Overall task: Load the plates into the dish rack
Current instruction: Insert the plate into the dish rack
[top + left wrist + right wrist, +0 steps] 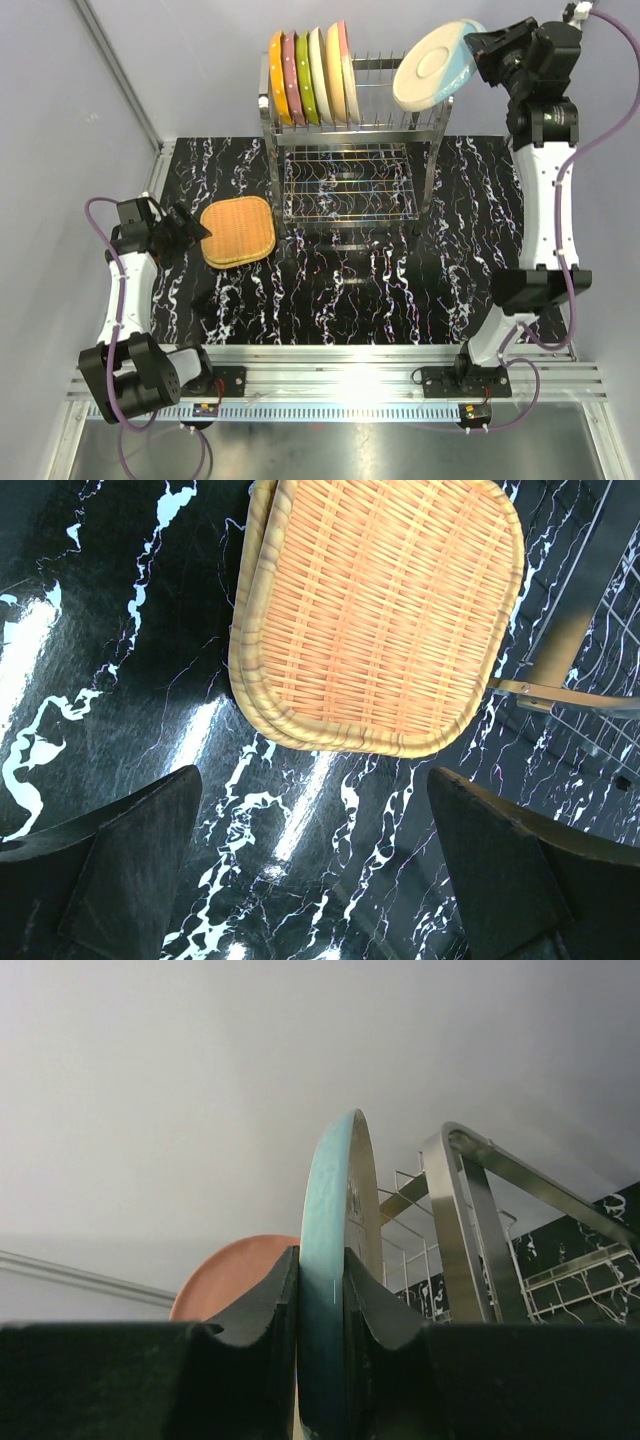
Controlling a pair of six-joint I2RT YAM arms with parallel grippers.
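**A:** How is the right arm posed?

**B:** It is raised high and reaches far back. The right tool is clamped on the rim of a light-blue plate, which is tilted over the right end of the dish rack.

**A:** And the rest?

**B:** Six plates stand on edge along the left of the upper tier.

**A:** What does the wrist camera add?

**B:** The light-blue plate is seen edge-on there, pinched between both fingers. An orange plate shows behind them.

**A:** And the left arm?

**B:** It is folded low over the black marbled worktop. The left tool has its jaws spread wide and holds nothing. It points at a woven tray. The left wrist view shows a gap between the tool and the tray's rim, which the top view cannot settle.
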